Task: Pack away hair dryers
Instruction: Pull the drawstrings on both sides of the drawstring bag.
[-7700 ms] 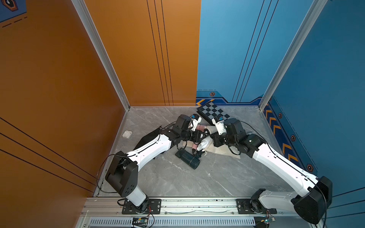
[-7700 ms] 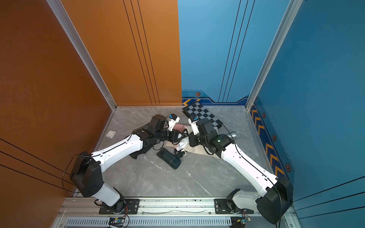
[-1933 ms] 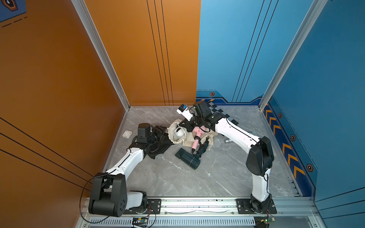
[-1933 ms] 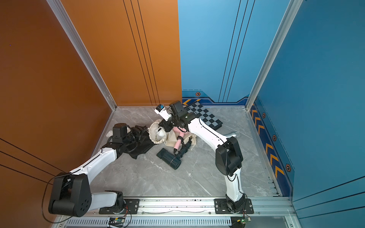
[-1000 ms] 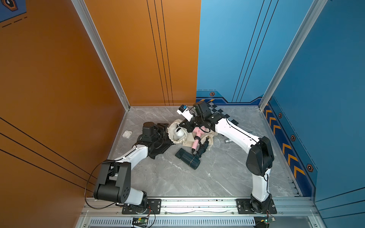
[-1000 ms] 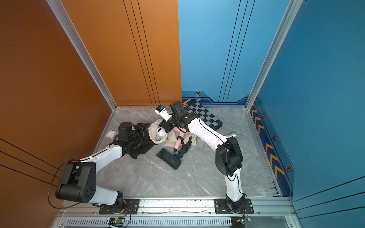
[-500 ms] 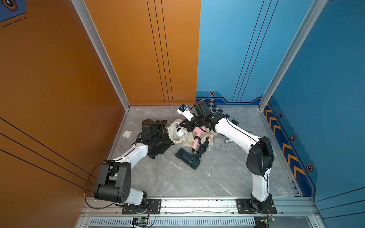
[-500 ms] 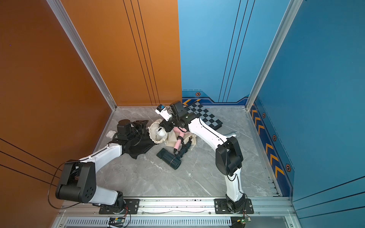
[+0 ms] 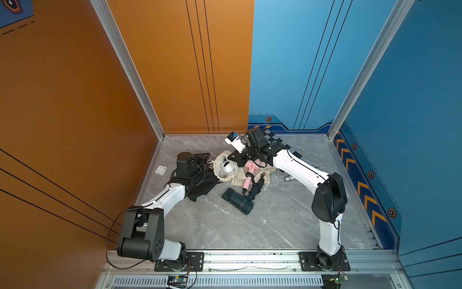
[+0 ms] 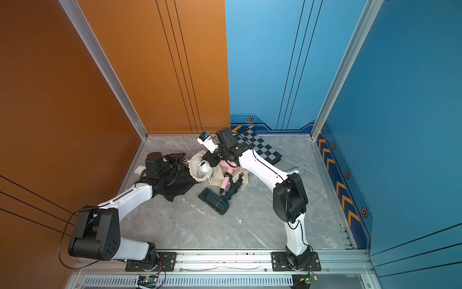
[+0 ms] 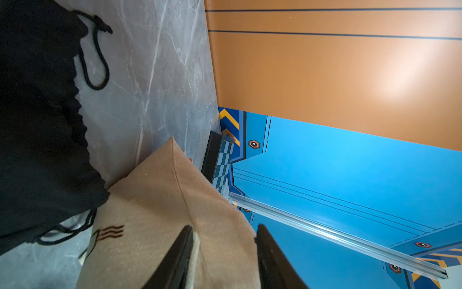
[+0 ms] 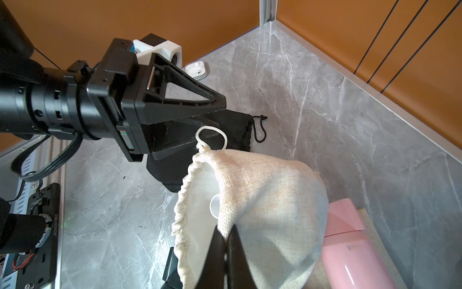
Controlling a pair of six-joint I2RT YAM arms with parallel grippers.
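Cream bag (image 12: 275, 195) against black bag (image 9: 202, 184) — checkerboard (image 10: 262, 147) by back wall.

White dryer (image 9: 227, 167) sits inside the cream bag (image 9: 218, 160), far left. Pink dryer (image 9: 250, 173) lies on flat cloth (image 9: 266, 174) to its right. Dark teal dryer (image 9: 237, 202) lies nearest, on the bare bench (image 9: 250, 230).

Bare marble floor (image 9: 250, 225) stretched open from 4 to 7 o'clock of the central clutter, where cream bag (image 9: 218, 162), pink dryer (image 9: 248, 179) and dark dryer (image 9: 238, 203) lay bunched close. A black bag (image 9: 202, 184) barred the 9 o'clock side; a checkered board (image 10: 262, 150) closed off 1 o'clock.
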